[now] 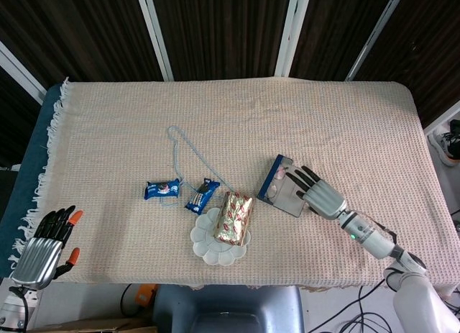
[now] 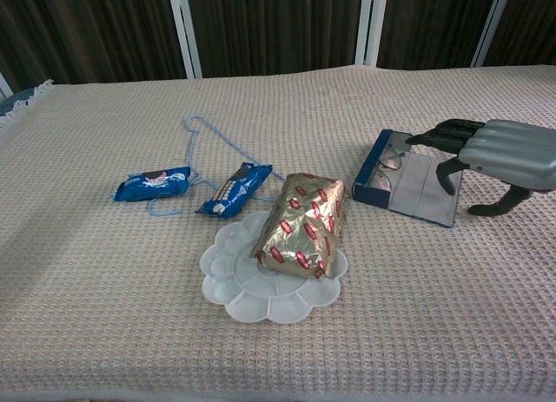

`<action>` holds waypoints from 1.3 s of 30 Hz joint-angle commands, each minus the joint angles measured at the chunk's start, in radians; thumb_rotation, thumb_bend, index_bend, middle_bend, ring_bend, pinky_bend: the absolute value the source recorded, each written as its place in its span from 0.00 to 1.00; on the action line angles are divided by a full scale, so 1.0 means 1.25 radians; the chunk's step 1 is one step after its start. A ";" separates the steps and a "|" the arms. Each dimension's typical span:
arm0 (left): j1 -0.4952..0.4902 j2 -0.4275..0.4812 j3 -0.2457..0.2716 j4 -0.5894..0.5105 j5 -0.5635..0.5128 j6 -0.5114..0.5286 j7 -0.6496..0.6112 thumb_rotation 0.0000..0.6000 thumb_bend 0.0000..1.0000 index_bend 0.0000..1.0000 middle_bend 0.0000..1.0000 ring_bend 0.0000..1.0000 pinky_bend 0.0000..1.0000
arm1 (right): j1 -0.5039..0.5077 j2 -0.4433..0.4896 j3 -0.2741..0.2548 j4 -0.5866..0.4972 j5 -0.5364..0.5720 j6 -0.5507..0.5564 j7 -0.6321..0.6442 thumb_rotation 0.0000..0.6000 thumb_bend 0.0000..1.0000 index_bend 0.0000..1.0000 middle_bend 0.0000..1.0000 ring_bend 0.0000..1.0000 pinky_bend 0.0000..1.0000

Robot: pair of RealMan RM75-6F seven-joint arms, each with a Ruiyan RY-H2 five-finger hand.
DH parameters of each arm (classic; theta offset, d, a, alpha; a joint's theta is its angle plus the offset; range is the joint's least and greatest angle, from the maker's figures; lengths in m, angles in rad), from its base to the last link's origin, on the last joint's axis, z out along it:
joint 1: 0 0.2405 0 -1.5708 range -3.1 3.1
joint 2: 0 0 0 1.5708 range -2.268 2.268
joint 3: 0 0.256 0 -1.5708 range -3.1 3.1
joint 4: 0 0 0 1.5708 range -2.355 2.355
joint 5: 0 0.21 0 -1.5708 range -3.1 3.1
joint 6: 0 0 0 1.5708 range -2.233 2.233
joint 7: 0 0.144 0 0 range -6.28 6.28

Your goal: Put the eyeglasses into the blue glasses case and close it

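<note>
The blue glasses case (image 1: 285, 187) (image 2: 410, 188) lies open on the beige cloth, right of centre, its grey lid flat toward my right hand. The eyeglasses (image 2: 393, 162) (image 1: 277, 180) lie inside its blue tray. My right hand (image 1: 320, 196) (image 2: 502, 153) rests at the lid's outer edge, palm down, with its fingers spread over the lid and nothing in its grasp. I cannot tell whether the fingertips touch the lid. My left hand (image 1: 44, 245) hangs off the table's front left corner, fingers apart, holding nothing.
A gold-and-red packet (image 1: 236, 217) (image 2: 306, 224) lies on a white flower-shaped plate (image 1: 206, 248) (image 2: 252, 299) left of the case. Two blue snack packs (image 1: 162, 188) (image 1: 203, 195) and a light blue wire hanger (image 1: 188, 153) lie further left.
</note>
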 commanded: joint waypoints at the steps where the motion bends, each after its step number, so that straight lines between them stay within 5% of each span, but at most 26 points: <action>1: 0.000 0.000 0.000 0.000 -0.001 0.000 0.000 1.00 0.41 0.00 0.00 0.00 0.09 | 0.004 -0.006 -0.003 0.009 -0.003 -0.004 0.003 1.00 0.40 0.64 0.07 0.00 0.00; 39: 0.003 -0.005 -0.001 0.000 0.002 0.007 0.030 1.00 0.42 0.00 0.00 0.00 0.09 | 0.005 -0.069 0.027 0.060 0.033 -0.024 -0.094 1.00 0.40 0.53 0.07 0.00 0.00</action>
